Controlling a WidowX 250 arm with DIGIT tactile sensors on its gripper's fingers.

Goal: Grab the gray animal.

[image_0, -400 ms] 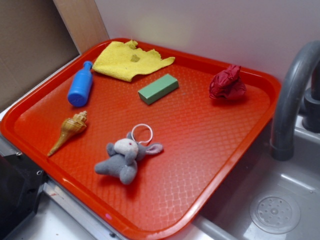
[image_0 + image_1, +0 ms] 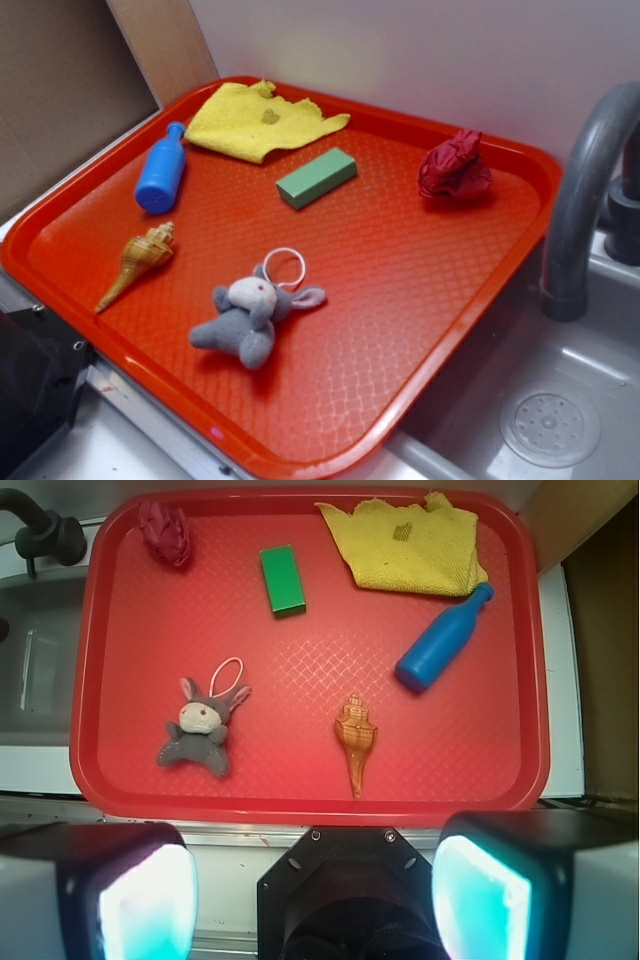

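The gray animal [image 2: 247, 318] is a small gray plush with a pale face and a white ring loop. It lies flat on the red tray [image 2: 420, 300] near the front edge. In the wrist view it [image 2: 200, 732] lies at the tray's lower left. My gripper [image 2: 315, 900] is open and empty, its two pads wide apart. It hangs high above the tray. The gripper does not show in the exterior view.
On the tray lie a tan seashell [image 2: 140, 262], a blue bottle [image 2: 161, 170], a yellow cloth [image 2: 260, 118], a green block [image 2: 316, 178] and a crumpled red cloth [image 2: 455, 168]. A gray faucet [image 2: 580, 200] and a sink [image 2: 540, 400] are to the right.
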